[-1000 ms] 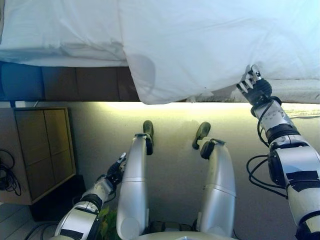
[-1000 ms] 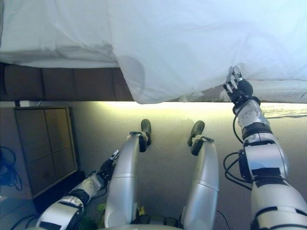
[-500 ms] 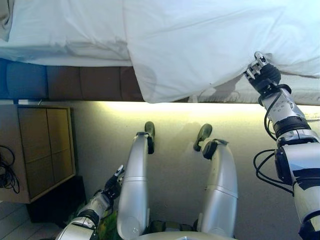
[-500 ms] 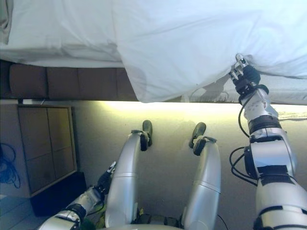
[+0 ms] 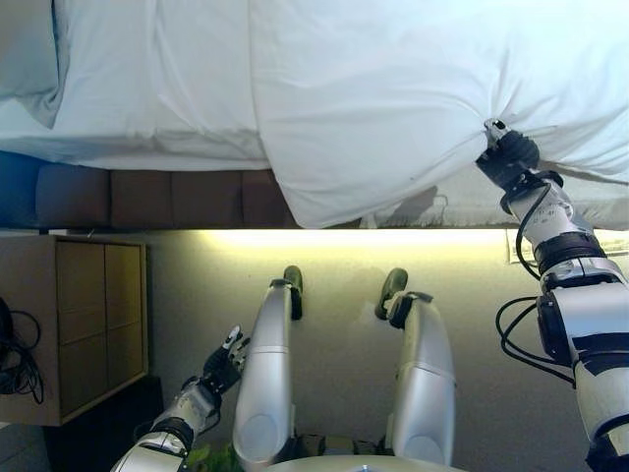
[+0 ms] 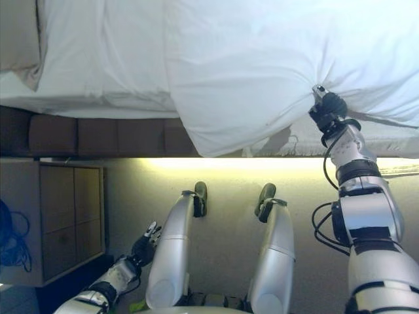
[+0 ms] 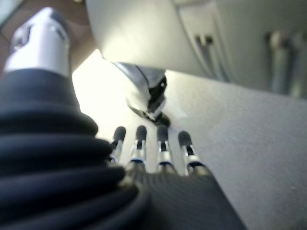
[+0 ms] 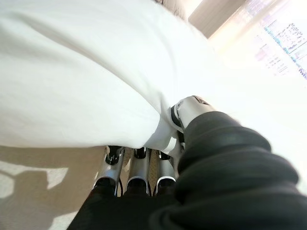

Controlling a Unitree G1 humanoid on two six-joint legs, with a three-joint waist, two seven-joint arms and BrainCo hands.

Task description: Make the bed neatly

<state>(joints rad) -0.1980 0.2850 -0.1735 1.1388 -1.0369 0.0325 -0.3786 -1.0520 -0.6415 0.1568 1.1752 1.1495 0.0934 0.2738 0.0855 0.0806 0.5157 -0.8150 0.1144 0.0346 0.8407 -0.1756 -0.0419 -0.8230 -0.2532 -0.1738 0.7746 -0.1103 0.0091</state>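
up at the far side of the scene, the white duvet lies across the bed, its near corner hanging over the dark brown bed side and reaching down toward the lit strip at the base. the right hand is raised to the duvet's near edge on the robot's right, and the cloth bunches into tight folds just where the hand meets it. in the right wrist view the duvet edge drapes over the right hand, with the fingers running in underneath the fabric and the thumb pressed against the fold from the other side, so the hand is pinching the duvet's edge. beneath the duvet, to the robot's right of the grip, a paler strip of the mattress side shows. to the robot's left of the duvet a white sheet covers the rest of the bed, and a greyish pillow sits at the far left corner. a wooden cabinet stands on the floor by the bed at the robot's left. the left hand hangs low beside the robot, well apart from the bed, its fingers straight and slightly spread, holding nothing.
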